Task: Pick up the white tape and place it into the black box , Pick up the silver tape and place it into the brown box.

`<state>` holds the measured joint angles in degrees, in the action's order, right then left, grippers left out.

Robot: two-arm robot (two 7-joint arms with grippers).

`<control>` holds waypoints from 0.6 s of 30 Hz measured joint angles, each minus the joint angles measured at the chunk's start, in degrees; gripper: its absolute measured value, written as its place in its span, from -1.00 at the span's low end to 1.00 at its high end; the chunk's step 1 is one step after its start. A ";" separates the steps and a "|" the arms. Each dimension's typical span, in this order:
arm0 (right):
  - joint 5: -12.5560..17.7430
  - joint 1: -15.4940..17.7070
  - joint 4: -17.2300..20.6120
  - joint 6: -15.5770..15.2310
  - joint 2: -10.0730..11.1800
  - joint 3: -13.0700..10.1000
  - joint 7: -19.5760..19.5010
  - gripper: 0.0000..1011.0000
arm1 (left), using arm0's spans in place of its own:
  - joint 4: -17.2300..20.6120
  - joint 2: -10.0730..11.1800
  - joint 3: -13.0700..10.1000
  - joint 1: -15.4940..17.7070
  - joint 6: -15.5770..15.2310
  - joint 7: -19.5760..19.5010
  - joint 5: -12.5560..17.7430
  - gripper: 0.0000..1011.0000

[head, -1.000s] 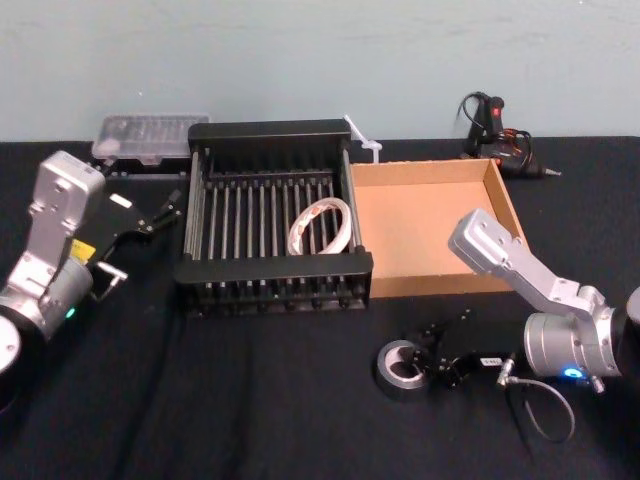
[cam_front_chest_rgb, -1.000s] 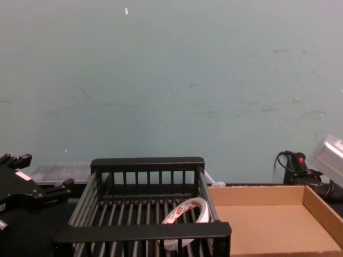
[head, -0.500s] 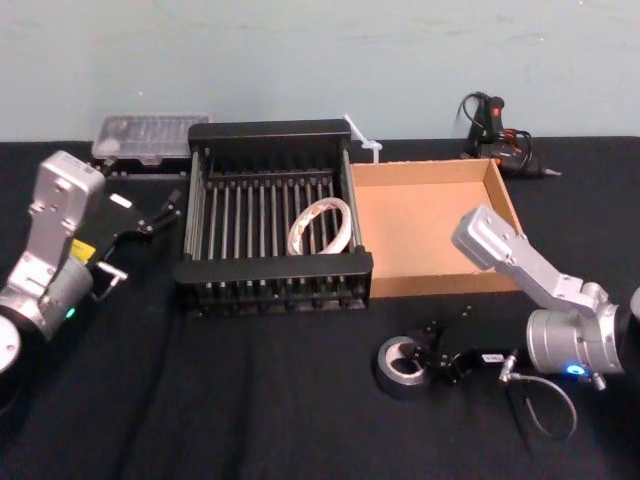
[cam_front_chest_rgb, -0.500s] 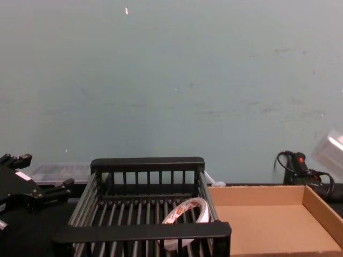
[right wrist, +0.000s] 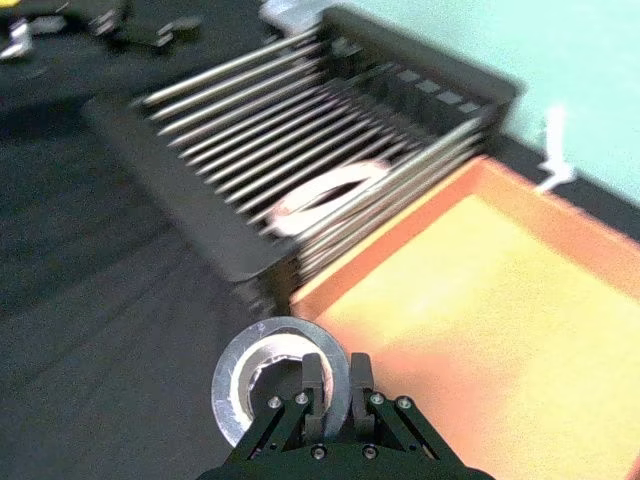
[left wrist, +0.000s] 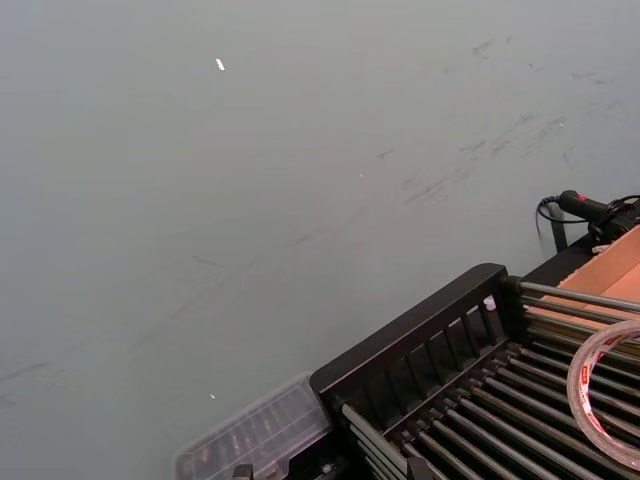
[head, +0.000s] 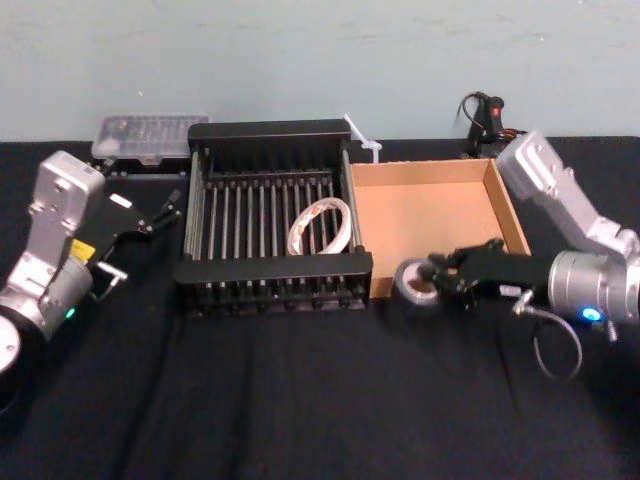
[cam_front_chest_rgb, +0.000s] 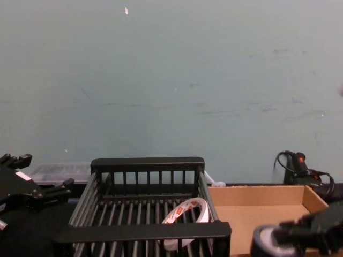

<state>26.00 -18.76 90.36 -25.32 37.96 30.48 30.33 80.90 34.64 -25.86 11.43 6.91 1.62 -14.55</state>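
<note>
Grey-silver roll first: the silver tape (head: 416, 288) is pinched in the right gripper (head: 434, 278). The jaws are closed on the ring's wall, with one finger (right wrist: 313, 372) inside the pale core and the other outside. The roll sits at the gripper's tip, right by the near corner of the brown box (head: 430, 215), which lies just beyond. Off to that gripper's left is the black box (head: 270, 268) with the white tape (head: 320, 227) leaning inside. The left gripper (head: 150, 215) is parked past the black box's left side.
</note>
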 joint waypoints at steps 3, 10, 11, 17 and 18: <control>0.29 -0.57 -0.79 -0.24 -0.83 -1.04 -1.67 -0.66 | 0.00 0.00 0.00 0.00 0.00 0.00 0.00 0.98; -0.47 -3.17 -4.93 -1.39 -4.43 -3.74 -7.23 -0.66 | 0.00 0.00 0.00 0.00 0.00 0.00 0.00 0.98; -0.47 -3.17 -4.93 -1.39 -4.43 -3.74 -7.23 -0.66 | 0.00 0.00 0.00 0.00 0.00 0.00 0.00 0.98; -1.23 -4.20 -7.48 -1.87 -6.57 -5.22 -9.14 -0.66 | 0.00 0.00 0.00 0.00 0.00 0.00 0.00 0.98; -1.29 -4.22 -7.66 -1.87 -6.76 -5.38 -9.30 -0.66 | 0.00 0.00 0.00 0.00 0.00 0.00 0.00 0.98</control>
<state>24.70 -22.98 82.69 -27.19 31.20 25.10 21.02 80.90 34.64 -25.86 11.43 6.91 1.62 -14.55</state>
